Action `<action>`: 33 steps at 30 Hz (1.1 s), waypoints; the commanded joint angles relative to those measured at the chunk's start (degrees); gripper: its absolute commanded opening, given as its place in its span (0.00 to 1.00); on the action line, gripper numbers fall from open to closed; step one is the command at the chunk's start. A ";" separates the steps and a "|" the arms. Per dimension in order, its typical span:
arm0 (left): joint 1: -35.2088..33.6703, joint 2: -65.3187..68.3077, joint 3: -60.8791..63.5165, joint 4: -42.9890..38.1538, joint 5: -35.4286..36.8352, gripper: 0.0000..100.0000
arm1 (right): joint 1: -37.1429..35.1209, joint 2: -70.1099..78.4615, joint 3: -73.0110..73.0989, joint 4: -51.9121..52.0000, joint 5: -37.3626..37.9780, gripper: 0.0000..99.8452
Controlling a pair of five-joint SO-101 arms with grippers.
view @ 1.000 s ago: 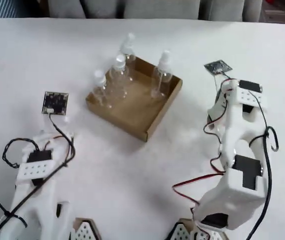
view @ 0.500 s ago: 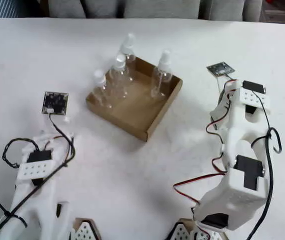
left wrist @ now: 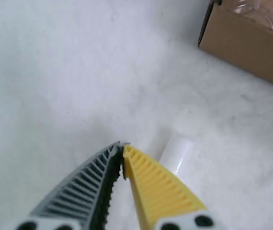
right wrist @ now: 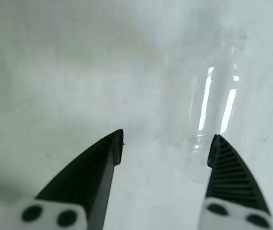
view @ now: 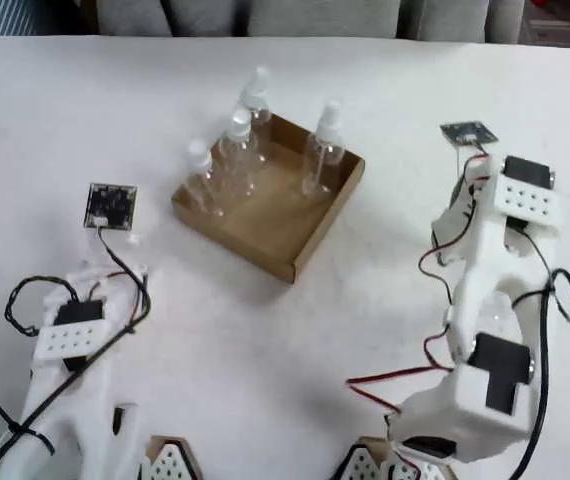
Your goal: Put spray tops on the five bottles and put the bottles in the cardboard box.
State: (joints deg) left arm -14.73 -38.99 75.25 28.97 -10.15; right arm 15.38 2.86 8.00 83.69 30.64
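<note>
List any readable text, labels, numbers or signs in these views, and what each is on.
No text is readable.
The cardboard box is plain brown, with no print visible.
The bottles are clear, with no labels visible.
On the circuit boards at the arms, any markings are too small to read.

brown cardboard box (view: pixel 230 243), clear bottles (view: pixel 237 150), white table (view: pixel 265 340)
</note>
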 commanded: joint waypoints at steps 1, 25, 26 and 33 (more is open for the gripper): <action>-0.13 -0.40 -0.53 -1.49 -0.53 0.02 | 2.86 -6.99 3.08 -0.57 1.93 0.24; -0.13 -0.40 -0.53 -1.49 -0.53 0.02 | 8.13 4.88 2.37 -18.24 6.33 0.25; -0.13 -0.40 -0.53 -1.49 -0.53 0.02 | 8.13 5.93 1.32 -18.24 6.33 0.25; -0.13 -0.40 -0.53 -1.49 -0.44 0.02 | 8.04 14.99 -4.75 -18.24 6.51 0.25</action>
State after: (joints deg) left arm -14.73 -38.99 75.25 28.97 -10.15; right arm 23.91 16.48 7.38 65.93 36.79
